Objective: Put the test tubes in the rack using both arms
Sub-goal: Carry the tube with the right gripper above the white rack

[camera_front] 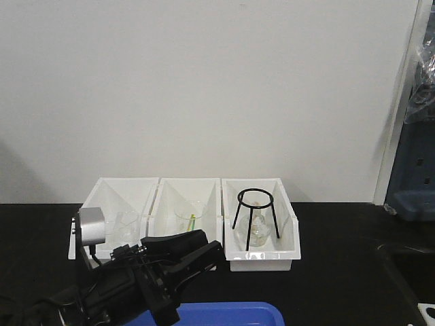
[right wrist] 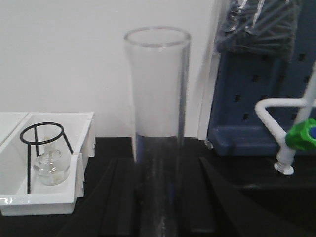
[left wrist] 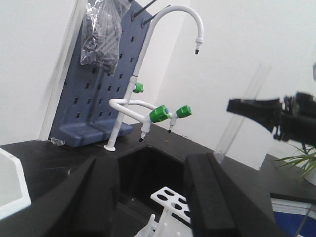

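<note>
My right gripper is shut on a clear glass test tube, which stands upright between its black fingers. In the left wrist view the same tube tilts in the right gripper above the counter, to the right of the sink. My left gripper is open and empty. The white rack with round holes shows low between its fingers. In the front view the left gripper is at the lower left, pointing right. The right arm is out of the front view.
Three white bins line the back; the right one holds a black wire tripod and a flask. Glass beakers stand in the others. A blue tray is at the front. A sink, white faucet and blue pegboard lie to the right.
</note>
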